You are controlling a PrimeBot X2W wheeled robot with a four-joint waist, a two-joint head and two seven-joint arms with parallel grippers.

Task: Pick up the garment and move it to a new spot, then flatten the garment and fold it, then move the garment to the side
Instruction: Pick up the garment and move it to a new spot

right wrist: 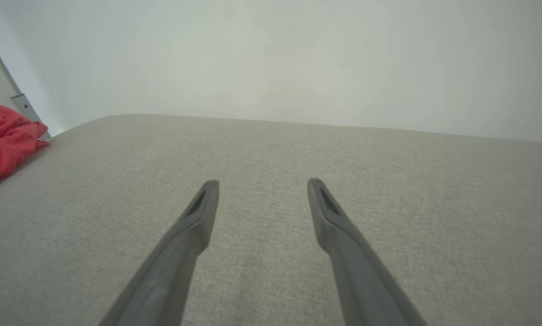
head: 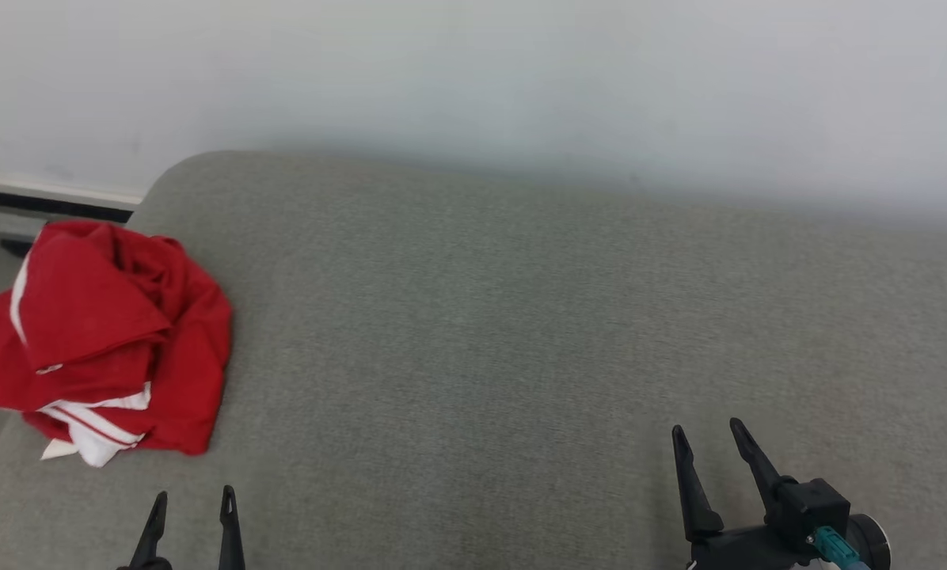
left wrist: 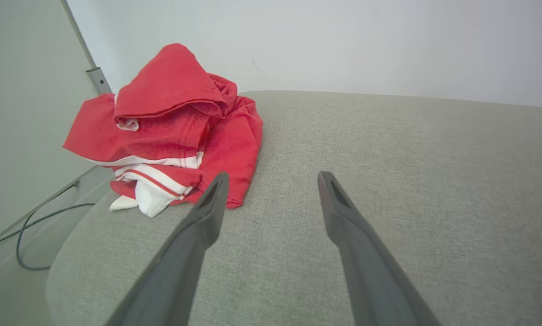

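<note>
A crumpled red garment [head: 109, 332] with white stripes lies bunched at the left end of a grey cushioned surface [head: 521, 332], part of it hanging over the left edge. In the left wrist view the garment [left wrist: 171, 127] sits just beyond and left of my left gripper [left wrist: 273, 176], whose two fingers stand apart with nothing between them. The head view has my left gripper [head: 192, 499] at the lower left, below the garment. My right gripper [head: 707, 431] stands open at the lower right, far from the cloth. From the right wrist, my right gripper [right wrist: 262, 183] hovers over bare fabric, the garment [right wrist: 3, 145] at the far left.
A pale wall [head: 521, 79] rises behind the grey surface. Left of the surface lie the floor, a dark baseboard [head: 46, 204] and a dark cable [left wrist: 31, 235]. The surface's left end is rounded and drops off.
</note>
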